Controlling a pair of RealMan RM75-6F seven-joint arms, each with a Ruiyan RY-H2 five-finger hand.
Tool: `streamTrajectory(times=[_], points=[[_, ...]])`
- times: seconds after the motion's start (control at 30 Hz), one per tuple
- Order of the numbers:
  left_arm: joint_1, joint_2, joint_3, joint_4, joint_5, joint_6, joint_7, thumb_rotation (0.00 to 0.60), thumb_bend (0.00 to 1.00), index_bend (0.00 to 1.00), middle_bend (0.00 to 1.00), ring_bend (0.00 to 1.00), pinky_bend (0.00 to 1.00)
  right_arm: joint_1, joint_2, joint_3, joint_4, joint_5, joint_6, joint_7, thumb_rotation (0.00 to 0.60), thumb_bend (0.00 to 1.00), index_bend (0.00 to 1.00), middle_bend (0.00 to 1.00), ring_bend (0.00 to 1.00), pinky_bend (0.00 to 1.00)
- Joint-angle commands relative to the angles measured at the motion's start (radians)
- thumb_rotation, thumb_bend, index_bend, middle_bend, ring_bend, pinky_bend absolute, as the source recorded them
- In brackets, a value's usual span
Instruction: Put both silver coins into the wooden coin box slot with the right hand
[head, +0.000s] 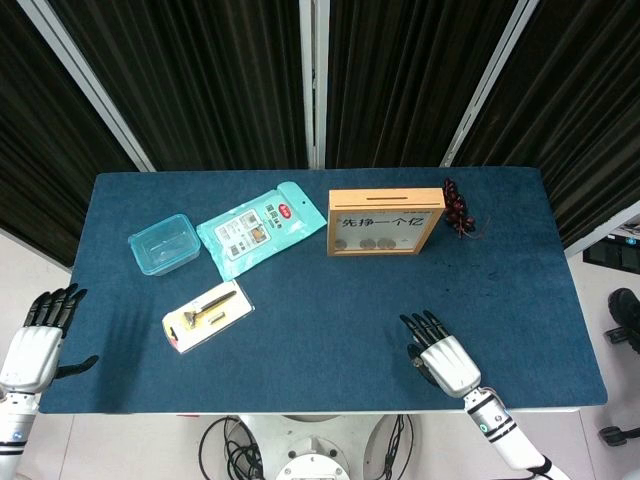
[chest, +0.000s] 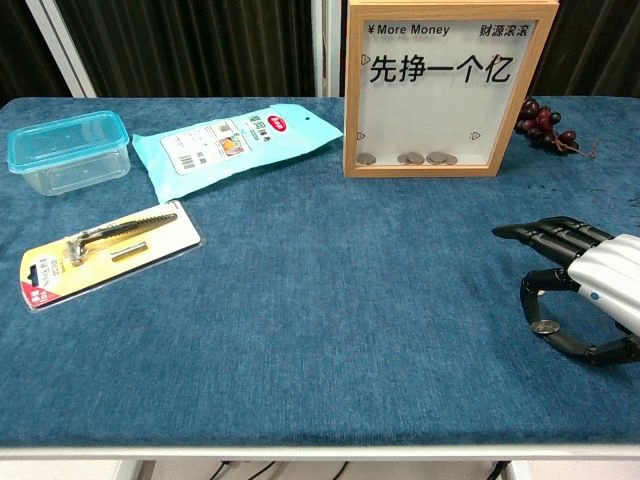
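The wooden coin box (head: 385, 222) (chest: 448, 90) stands upright at the back of the blue table, its slot on the top edge (head: 385, 193). Several coins lie inside it at the bottom (chest: 420, 158). One silver coin (chest: 543, 325) lies flat on the cloth near the front right. My right hand (head: 440, 355) (chest: 585, 285) hovers over it, most fingers stretched out. One curled finger comes down at the coin's edge and the thumb lies just to its right. Another loose coin shows at the thumb's tip, against the curled finger. My left hand (head: 35, 340) hangs open off the table's left edge.
A bunch of dark grapes (head: 458, 208) (chest: 548, 125) lies right of the box. A wipes pack (head: 260, 228) (chest: 235, 145), a clear blue-lidded container (head: 163, 243) (chest: 68, 150) and a carded razor (head: 207, 315) (chest: 105, 250) occupy the left half.
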Motion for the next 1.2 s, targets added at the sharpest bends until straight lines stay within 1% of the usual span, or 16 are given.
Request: streamTrajectory(times=[0.03,0.2,0.33,0.5,0.63,0.8,1.0,1.1,1.2], points=[[0.001,0.0,0.0,0.0,-0.001,0.001,-0.001,0.6,0.0,0.0,0.0,0.0,0.0,0.001,-0.002,0.0,0.004,-0.001,0.003,0.003,0.6,0.34,0.55,0.04,0.0,0.0],[0.002,-0.001,0.001,0.001,0.0,0.001,-0.002,0.6,0.0,0.0,0.0,0.0,0.0,0.002,-0.002,0.002,0.006,0.0,0.004,0.006,0.6,0.38,0.57,0.04,0.0,0.0],[0.002,0.0,0.003,0.002,0.0,-0.001,-0.004,0.6,0.0,0.0,0.0,0.0,0.0,0.004,-0.002,0.002,0.006,0.004,-0.001,0.006,0.6,0.43,0.61,0.04,0.0,0.0],[0.003,0.001,0.002,0.003,0.001,0.002,-0.008,0.6,0.0,0.0,0.0,0.0,0.0,0.005,0.003,0.006,0.002,0.004,0.008,0.012,0.6,0.45,0.66,0.04,0.0,0.0],[0.005,0.002,0.002,0.002,0.001,0.004,-0.008,0.6,0.0,0.0,0.0,0.0,0.0,0.007,0.025,0.03,-0.025,0.004,0.047,0.025,0.6,0.45,0.68,0.04,0.0,0.0],[0.004,0.005,0.002,-0.008,0.006,0.011,-0.002,0.6,0.0,0.0,0.0,0.0,0.0,0.021,0.102,0.103,-0.13,0.031,0.109,0.07,0.6,0.45,0.71,0.05,0.0,0.0],[0.003,0.011,0.003,-0.026,0.014,0.015,0.012,0.6,0.0,0.0,0.0,0.0,0.0,0.065,0.237,0.22,-0.334,0.049,0.161,0.075,0.6,0.45,0.73,0.05,0.0,0.0],[0.001,0.017,0.003,-0.04,0.019,0.016,0.023,0.6,0.0,0.0,0.0,0.0,0.0,0.101,0.312,0.3,-0.449,0.064,0.164,0.042,0.6,0.45,0.74,0.05,0.0,0.0],[-0.002,0.023,0.003,-0.056,0.026,0.018,0.033,0.6,0.0,0.0,0.0,0.0,0.0,0.144,0.373,0.378,-0.541,0.106,0.131,-0.006,0.6,0.45,0.75,0.06,0.0,0.0]])
